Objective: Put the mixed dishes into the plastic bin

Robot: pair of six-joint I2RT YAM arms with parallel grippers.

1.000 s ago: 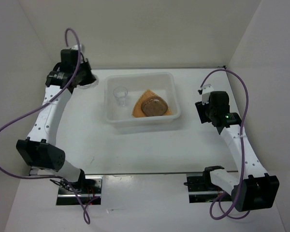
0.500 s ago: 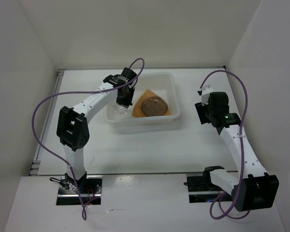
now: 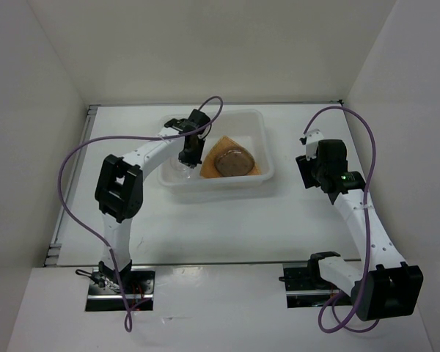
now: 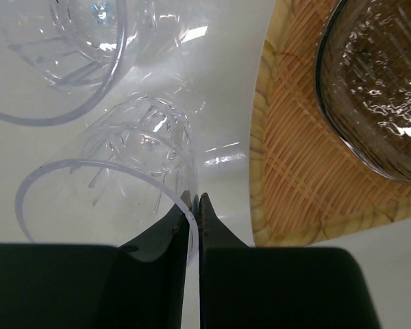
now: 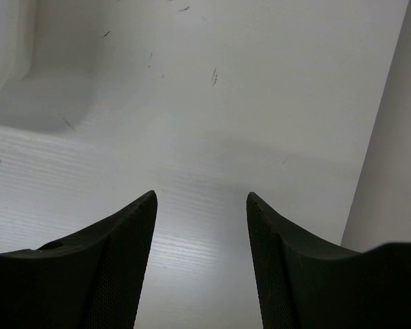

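We look down past our right claw [image 5: 200, 199], whose two dark fingers [image 5: 116, 267] rise from the bottom edge of the frame with their tips pointing upward. They stand well apart, and the white counter [image 5: 212, 123] shows in the gap between them. The counter carries a few small dark specks and short scratches, most of them in the upper half of the frame. In the upper left corner we make out a rounded, translucent white part of the plastic bin [image 5: 5, 41], with a soft grey shadow spreading below it. Along the right edge a plain white wall [image 5: 390, 137] stands up from the counter, its foot slanting from the upper right corner down toward the right-hand finger
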